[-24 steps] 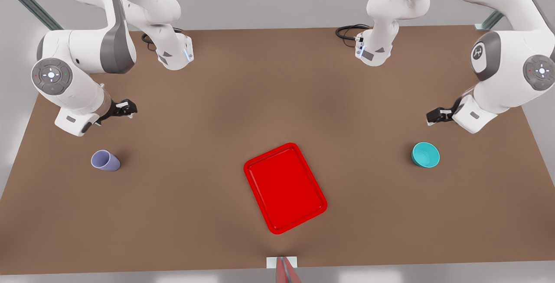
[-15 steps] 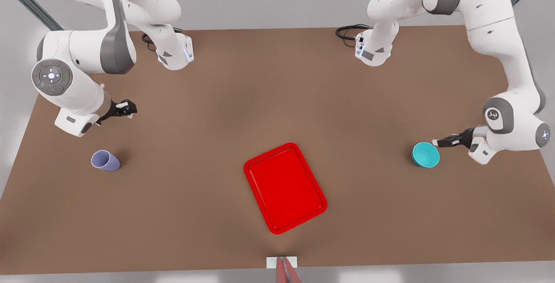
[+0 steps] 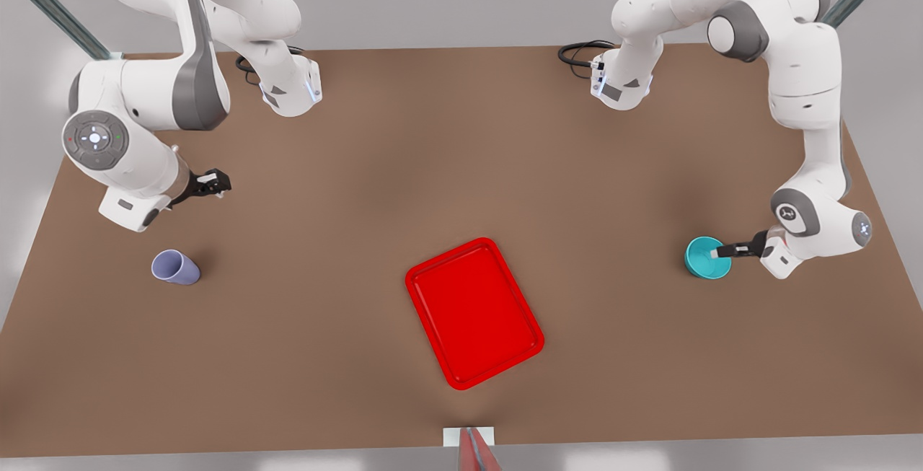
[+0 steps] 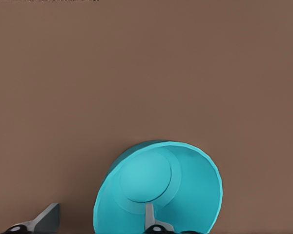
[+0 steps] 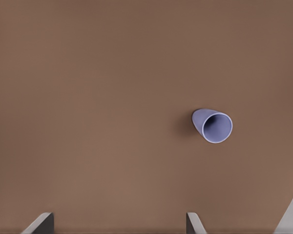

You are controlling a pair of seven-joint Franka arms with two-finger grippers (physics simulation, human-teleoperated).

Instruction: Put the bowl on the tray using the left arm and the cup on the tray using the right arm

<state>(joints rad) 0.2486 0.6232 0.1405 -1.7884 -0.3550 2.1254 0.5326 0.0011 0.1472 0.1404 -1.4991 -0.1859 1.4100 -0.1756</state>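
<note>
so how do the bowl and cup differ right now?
The bowl is teal and wide; the cup is lavender, narrower and tapered. The left gripper straddles the bowl's rim, one finger inside and one outside; the right gripper hangs open, apart from the cup. Both sit upright on the table, off the tray, on opposite sides.

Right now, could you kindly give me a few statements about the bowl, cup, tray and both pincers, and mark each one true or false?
1. The left pincer straddles the rim of the shallow teal bowl, one finger inside. True.
2. The flat red rectangular tray already holds the bowl. False: it holds nothing; the bowl is on the brown table.
3. The pale lavender tapered cup stands on the table, apart from the tray. True.
4. The right pincer grips the cup. False: it is open, away from the cup.
</note>
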